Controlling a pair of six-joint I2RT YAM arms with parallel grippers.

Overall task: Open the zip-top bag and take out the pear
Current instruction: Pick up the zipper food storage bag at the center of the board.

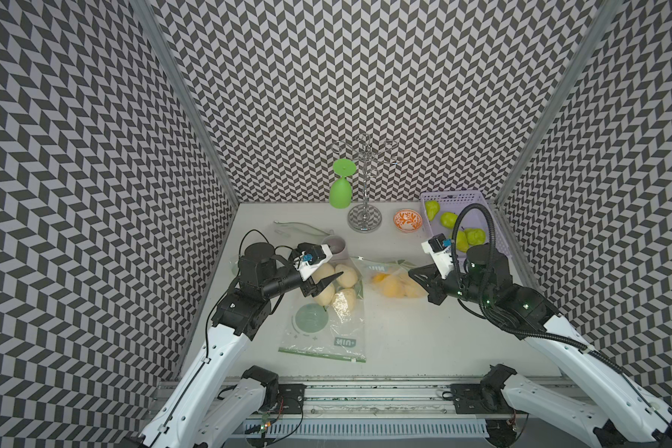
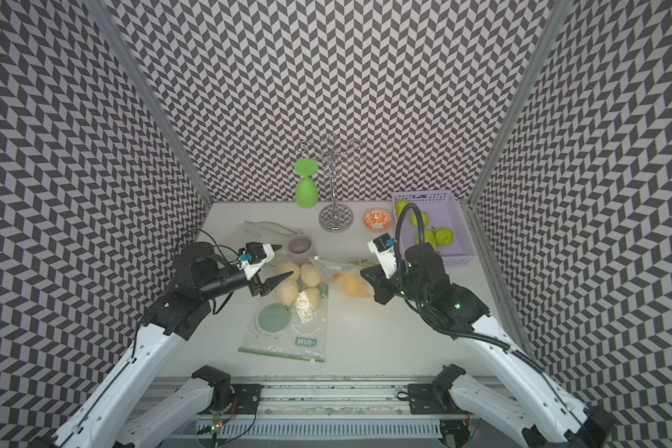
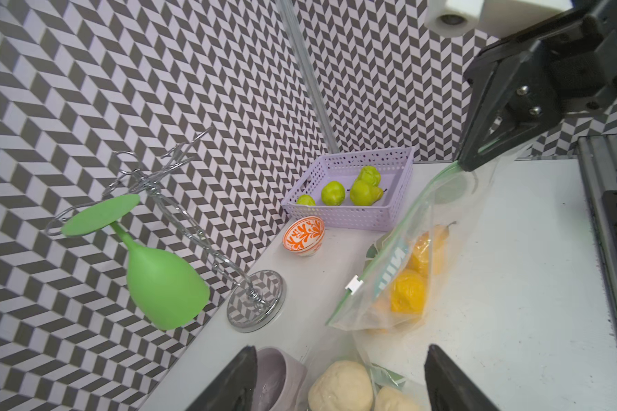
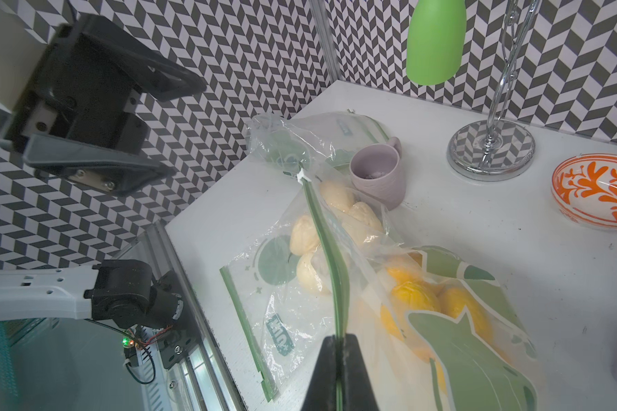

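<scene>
Right gripper [image 4: 339,343]: clamped on the green zip edge of yellow-pear bag [image 3: 389,277], that corner held off the table
Left gripper [image 2: 284,260]: fingers spread, empty, above pale-pear bag [image 1: 326,329]
Yellow pears [image 4: 412,297]: about three, inside their bag
Pale pears [image 1: 346,275]: four, bagged
Green pears [image 3: 333,193]: four, in one basket [image 3: 353,217]
Around: one mug [image 4: 376,178] just beside the pale-pear bag, one bowl [image 3: 303,236], one green glass [image 3: 164,284] hung on one rack [image 3: 257,302]

White table [image 1: 404,341], bag of pale fruit [image 1: 323,329], bag of yellow fruit [image 1: 392,285], lilac mug [image 1: 336,246], glass rack [image 1: 364,219], orange bowl [image 1: 407,220], lilac basket [image 1: 452,197].
</scene>
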